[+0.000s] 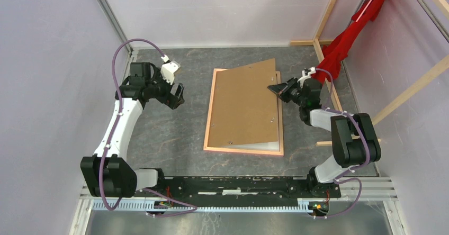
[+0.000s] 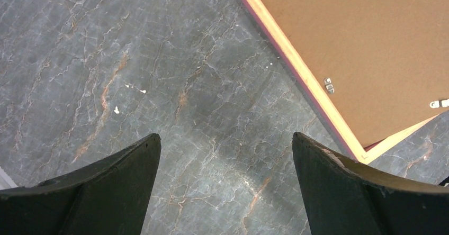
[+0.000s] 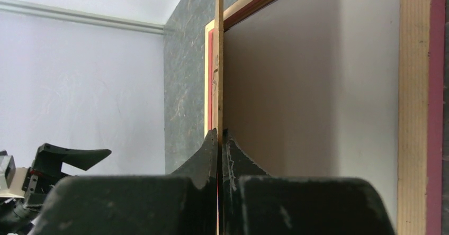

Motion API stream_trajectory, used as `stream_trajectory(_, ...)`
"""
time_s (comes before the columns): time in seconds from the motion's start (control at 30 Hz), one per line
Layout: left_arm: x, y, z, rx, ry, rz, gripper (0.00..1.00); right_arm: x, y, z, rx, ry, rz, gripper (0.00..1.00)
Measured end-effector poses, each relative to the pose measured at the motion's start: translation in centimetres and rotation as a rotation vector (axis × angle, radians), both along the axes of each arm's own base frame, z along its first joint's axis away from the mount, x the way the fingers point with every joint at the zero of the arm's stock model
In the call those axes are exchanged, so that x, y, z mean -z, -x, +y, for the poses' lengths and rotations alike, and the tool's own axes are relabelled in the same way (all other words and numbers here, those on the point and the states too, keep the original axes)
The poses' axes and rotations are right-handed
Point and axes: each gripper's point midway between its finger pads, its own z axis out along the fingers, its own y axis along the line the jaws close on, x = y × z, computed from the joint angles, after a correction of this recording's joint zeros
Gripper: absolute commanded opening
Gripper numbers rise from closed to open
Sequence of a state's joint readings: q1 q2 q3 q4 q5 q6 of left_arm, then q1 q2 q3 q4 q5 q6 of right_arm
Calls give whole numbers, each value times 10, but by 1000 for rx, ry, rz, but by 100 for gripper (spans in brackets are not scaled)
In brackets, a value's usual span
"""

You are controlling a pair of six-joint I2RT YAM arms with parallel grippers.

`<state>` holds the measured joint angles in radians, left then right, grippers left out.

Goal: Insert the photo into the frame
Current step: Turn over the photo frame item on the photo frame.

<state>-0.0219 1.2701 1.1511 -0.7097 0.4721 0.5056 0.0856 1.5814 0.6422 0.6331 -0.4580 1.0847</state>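
Top external view shows us the photo (image 1: 243, 108), brown back up at centre, skewed over the frame (image 1: 241, 151), its upper right corner overhanging the top rail. Our right gripper (image 1: 276, 88) is pinched tight on its right edge; the left gripper (image 1: 177, 95) hangs spread wide over the table (image 1: 174, 139) at left. Lowered crooked, we judge, it would perch on the rail, and nothing steadies the frame.

Dark marbled table walled in pale lilac, with bare wood and a red thing at the right.
The grey table (image 1: 180, 139) has rusty veins and a few white specks (image 2: 117, 109); 3 plain walls (image 1: 47, 60) enclose it; bare wooden beams (image 1: 328, 12) stand by the back right corner, where a red object (image 1: 349, 39) of unclear kind leans.
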Motion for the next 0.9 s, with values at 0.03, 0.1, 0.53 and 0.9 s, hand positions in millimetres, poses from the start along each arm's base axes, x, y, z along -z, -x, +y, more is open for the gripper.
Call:
stream_trajectory(0.03, 1, 0, 0, 2, -1, 2, 100, 0, 1, 5, -6, 5, -4, 0)
stream_trajectory(0.1, 3, 1, 0, 4, -4, 5, 100, -1, 3, 16, -26, 17, -15, 0)
stream_trajectory(0.53, 11, 12, 1, 11, -12, 27, 100, 25, 16, 85, -233, 189, 16, 69)
stream_trajectory(0.9, 18, 13, 5, 4, -32, 39, 100, 37, 11, 65, -222, 453, 59, 98)
